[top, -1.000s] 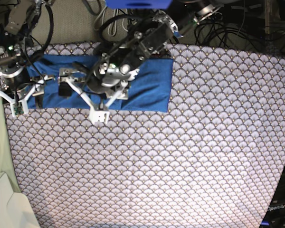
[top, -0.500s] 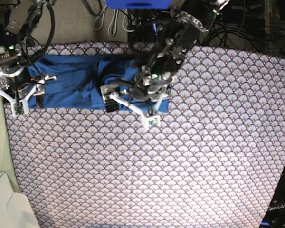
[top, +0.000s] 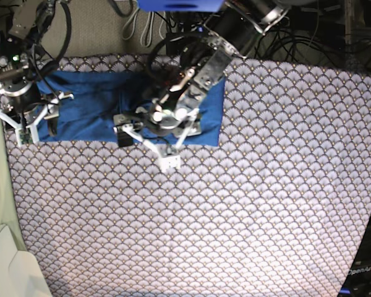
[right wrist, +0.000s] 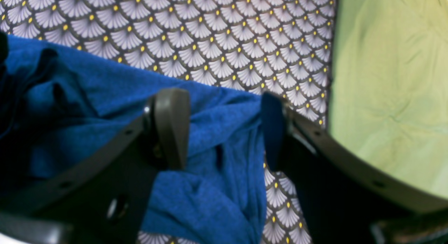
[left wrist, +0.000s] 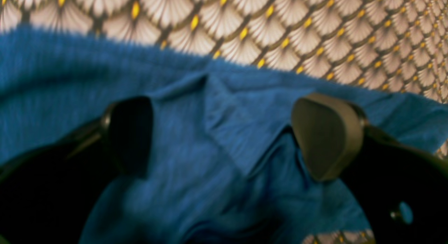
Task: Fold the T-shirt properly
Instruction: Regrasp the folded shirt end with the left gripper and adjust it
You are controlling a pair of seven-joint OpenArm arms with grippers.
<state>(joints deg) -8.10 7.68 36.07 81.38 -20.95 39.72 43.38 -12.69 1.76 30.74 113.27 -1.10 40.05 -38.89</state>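
One T-shirt point(top: 93, 108), plain blue, lies in a flat band along the far edge of the table cloth point(top: 235, 204), toward the left in the base view. One cloth, scallop print. Two arms. Left gripper point(left wrist: 224, 135) hovers over the shirt's wrinkled middle, jaws spread wide, nothing between them but fabric below. Right gripper point(right wrist: 224, 128) sits at the shirt's end near the cloth edge, jaws apart, no pinch seen. Partial lettering at the base view's lower right corner, not legible.
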